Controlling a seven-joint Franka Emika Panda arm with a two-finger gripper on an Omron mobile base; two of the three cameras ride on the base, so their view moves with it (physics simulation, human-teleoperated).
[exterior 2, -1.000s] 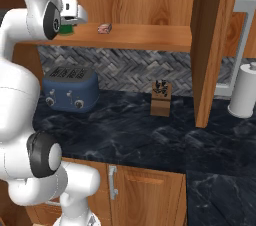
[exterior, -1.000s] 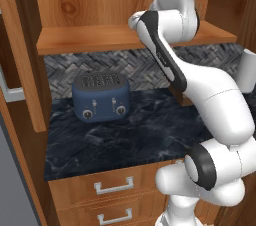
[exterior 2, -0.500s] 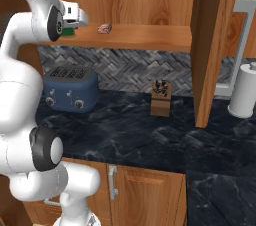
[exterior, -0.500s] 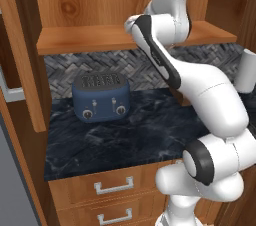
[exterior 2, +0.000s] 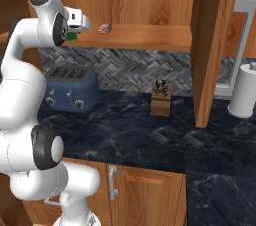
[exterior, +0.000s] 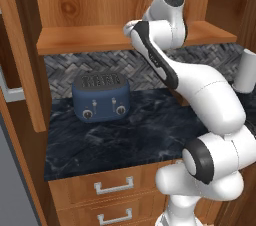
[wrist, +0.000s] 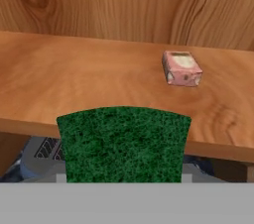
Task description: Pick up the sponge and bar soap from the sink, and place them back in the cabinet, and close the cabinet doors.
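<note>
The cabinet [exterior 2: 150, 0] fills the top of the right base view, its shelf [wrist: 99, 77] running across the middle of the hand view. At the upper left of the right base view, the pincer [exterior 2: 75, 34] grips the sponge [wrist: 123, 143], held at the shelf's front edge. The soap [wrist: 181, 68] lies on the shelf, right of centre.

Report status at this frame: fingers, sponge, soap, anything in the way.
Fingers shut on sponge, held at the shelf's front edge. Bar soap already on shelf, off to one side. Nothing in the way.
</note>
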